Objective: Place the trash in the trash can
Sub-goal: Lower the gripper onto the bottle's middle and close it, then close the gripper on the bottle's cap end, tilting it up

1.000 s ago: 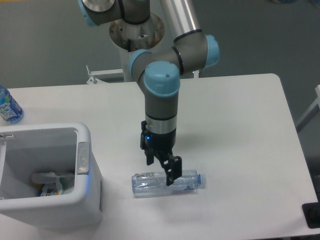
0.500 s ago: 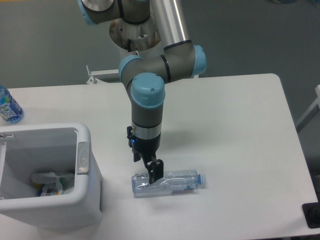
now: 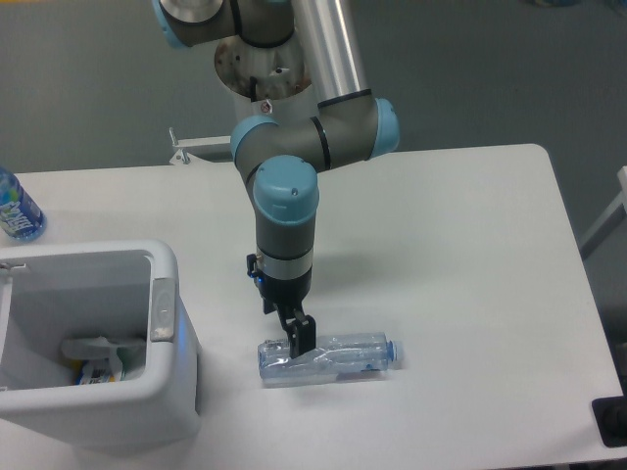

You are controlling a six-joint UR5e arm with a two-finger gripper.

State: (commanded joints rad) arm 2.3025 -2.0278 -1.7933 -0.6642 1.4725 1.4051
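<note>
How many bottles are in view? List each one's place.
2. A clear bottle lies on the table under the end effector; a blue-labelled bottle sits at the left edge.

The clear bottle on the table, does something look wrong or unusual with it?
The bottle lies on its side, cap pointing right, and its body looks crumpled. The gripper is down on its left part. Nothing has spilled.

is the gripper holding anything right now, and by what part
No, it is holding nothing. The gripper is down at the clear bottle, near its base end, away from the blue cap, but the bottle lies flat on the table.
</note>
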